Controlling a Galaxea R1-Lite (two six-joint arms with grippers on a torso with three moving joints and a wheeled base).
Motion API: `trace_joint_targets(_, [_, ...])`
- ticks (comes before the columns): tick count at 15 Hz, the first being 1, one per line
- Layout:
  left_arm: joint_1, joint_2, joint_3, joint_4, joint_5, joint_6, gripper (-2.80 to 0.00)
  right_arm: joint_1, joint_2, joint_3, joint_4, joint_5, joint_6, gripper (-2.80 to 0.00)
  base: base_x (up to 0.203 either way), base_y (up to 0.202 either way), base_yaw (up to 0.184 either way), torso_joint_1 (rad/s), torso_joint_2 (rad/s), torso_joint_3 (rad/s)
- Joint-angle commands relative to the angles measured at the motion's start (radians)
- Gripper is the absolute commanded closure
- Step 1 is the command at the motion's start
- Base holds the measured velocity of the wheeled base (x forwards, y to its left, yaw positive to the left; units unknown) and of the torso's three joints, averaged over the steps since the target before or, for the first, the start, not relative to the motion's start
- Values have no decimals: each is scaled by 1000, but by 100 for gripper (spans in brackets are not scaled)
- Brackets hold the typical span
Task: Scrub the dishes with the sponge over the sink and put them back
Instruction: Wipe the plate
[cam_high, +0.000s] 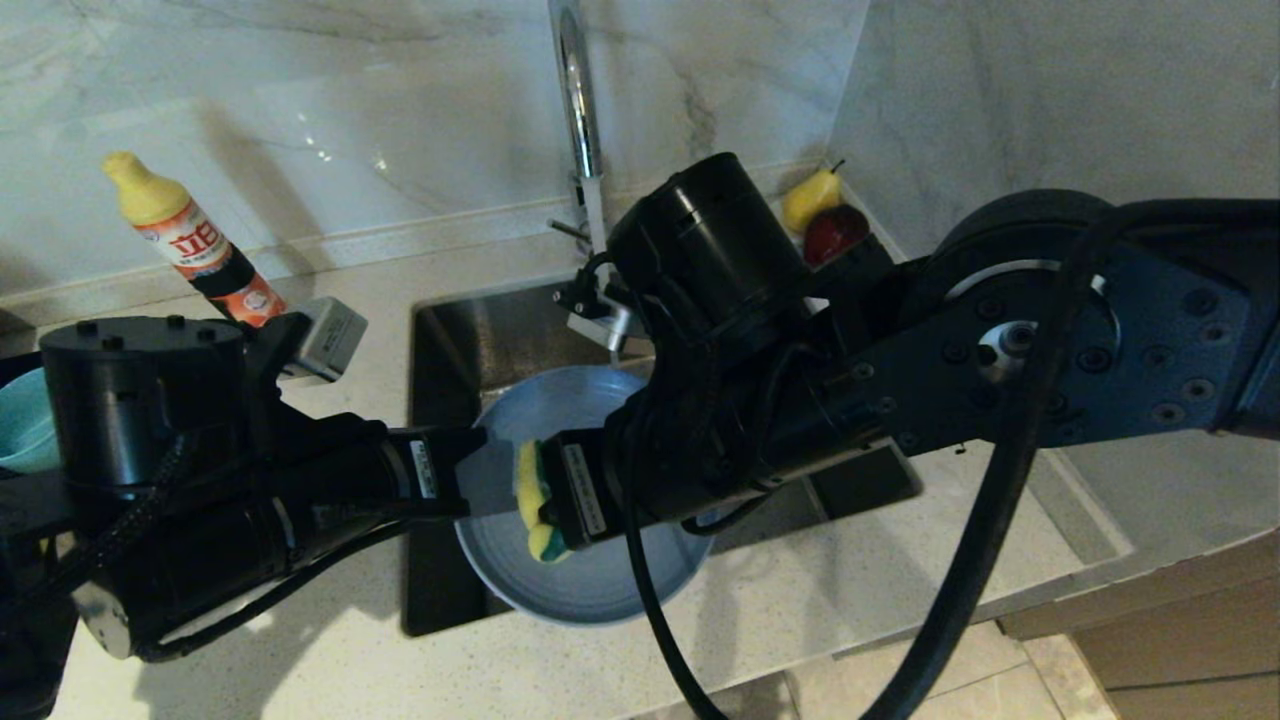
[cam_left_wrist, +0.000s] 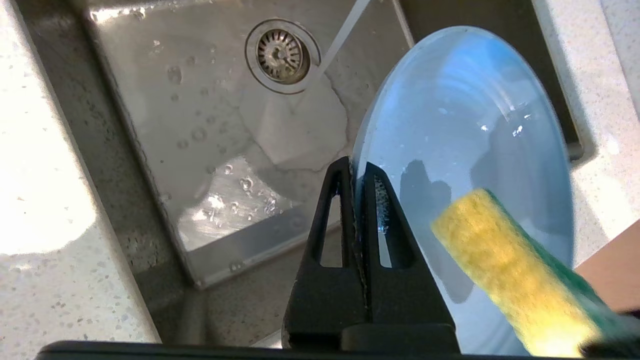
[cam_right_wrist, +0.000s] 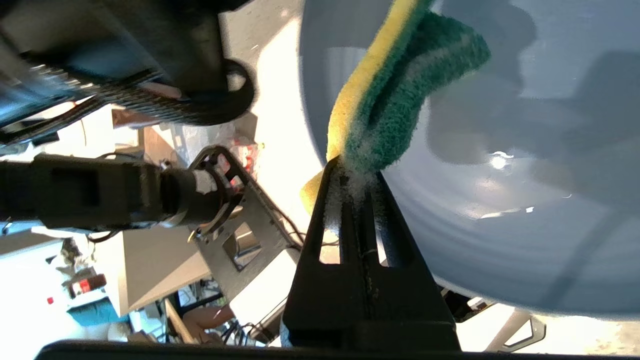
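A grey-blue plate (cam_high: 590, 570) hangs tilted over the sink (cam_high: 450, 330). My left gripper (cam_high: 474, 470) is shut on its left rim, and the left wrist view shows both fingers pinching the plate's edge (cam_left_wrist: 356, 172). My right gripper (cam_high: 550, 500) is shut on the sponge (cam_high: 532, 498), yellow foam with a green face. The sponge (cam_right_wrist: 395, 110) is bent against the plate's inner face (cam_right_wrist: 525, 200). A teal bowl (cam_high: 20, 425) shows at the far left edge of the counter, mostly hidden by my left arm.
A chrome faucet (cam_high: 580, 110) stands behind the sink and a thin stream of water (cam_left_wrist: 340, 40) falls near the drain strainer (cam_left_wrist: 281, 54). A detergent bottle (cam_high: 190, 240) stands back left. A pear (cam_high: 810, 195) and an apple (cam_high: 835, 230) lie back right.
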Motion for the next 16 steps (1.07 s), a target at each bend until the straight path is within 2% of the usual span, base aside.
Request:
trace_joint_targets(1, [0,-16,0,-1,1,-2,0,-34,23,-6,0,1,2,0,0,0,0,0,0,0])
trace_joint_targets(4, [-1,-22,-6,1,1,0,0,-90,43,-13,-3,3,4,0,0,0,0,0,0,0])
trace_joint_targets(16, [3,-29,-6,-1,1,0,0,-207,-8,-3,8,4,1,0,0,0,0,0,0,0])
